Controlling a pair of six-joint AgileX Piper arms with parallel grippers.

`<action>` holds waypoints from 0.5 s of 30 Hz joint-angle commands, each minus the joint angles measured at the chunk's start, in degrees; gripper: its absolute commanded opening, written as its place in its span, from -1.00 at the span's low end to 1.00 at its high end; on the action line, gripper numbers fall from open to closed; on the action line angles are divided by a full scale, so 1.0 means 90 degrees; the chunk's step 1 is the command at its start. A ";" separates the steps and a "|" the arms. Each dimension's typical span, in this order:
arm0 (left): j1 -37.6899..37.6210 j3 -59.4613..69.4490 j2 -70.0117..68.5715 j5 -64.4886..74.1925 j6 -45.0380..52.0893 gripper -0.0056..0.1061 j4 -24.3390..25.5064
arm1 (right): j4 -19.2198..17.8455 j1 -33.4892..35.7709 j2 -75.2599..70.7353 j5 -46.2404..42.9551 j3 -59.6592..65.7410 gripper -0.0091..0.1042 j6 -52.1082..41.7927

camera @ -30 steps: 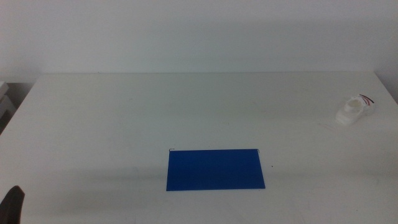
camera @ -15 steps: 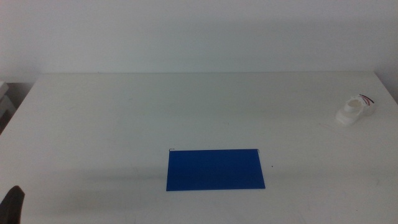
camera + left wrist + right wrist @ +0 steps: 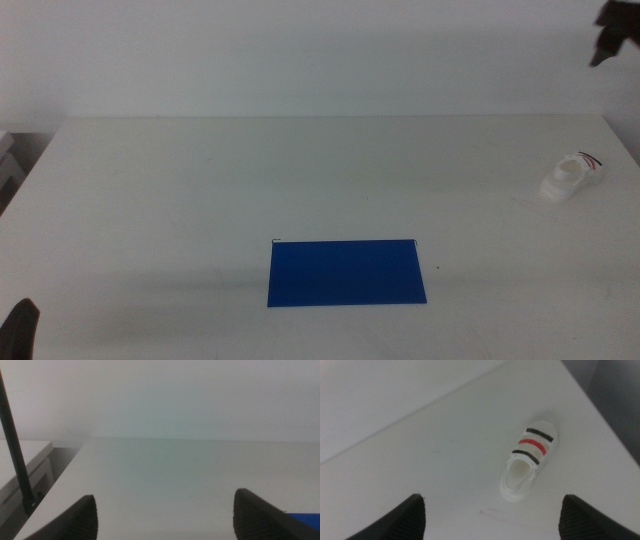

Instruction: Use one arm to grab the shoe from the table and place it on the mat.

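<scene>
Middle view high over the table [image 3: 200, 190]; right wrist view above the shoe [image 3: 529, 464], shared with it

Plain white wall [image 3: 300, 50], even soft light

No lettering, label or number is legible anywhere; the shoe [image 3: 528, 462] appears to carry only plain stripes.

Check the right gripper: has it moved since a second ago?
Yes. The right gripper has come into the middle view at the top right corner, above the shoe on the table; before, it was out of frame.
</scene>
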 commanded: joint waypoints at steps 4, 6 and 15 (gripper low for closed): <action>-0.0021 0.0050 -0.0089 -0.0501 -0.0040 0.75 0.0000 | 0.0034 -0.0051 0.0790 0.0121 -0.1045 0.54 0.0448; -0.0021 0.0050 -0.0089 -0.0501 -0.0040 0.75 0.0000 | 0.0100 -0.0051 0.0953 0.0172 -0.1052 0.54 0.0586; -0.0021 0.0050 -0.0089 -0.0501 -0.0040 0.75 0.0000 | -0.0509 -0.0051 0.1551 0.0294 -0.1039 0.54 0.0513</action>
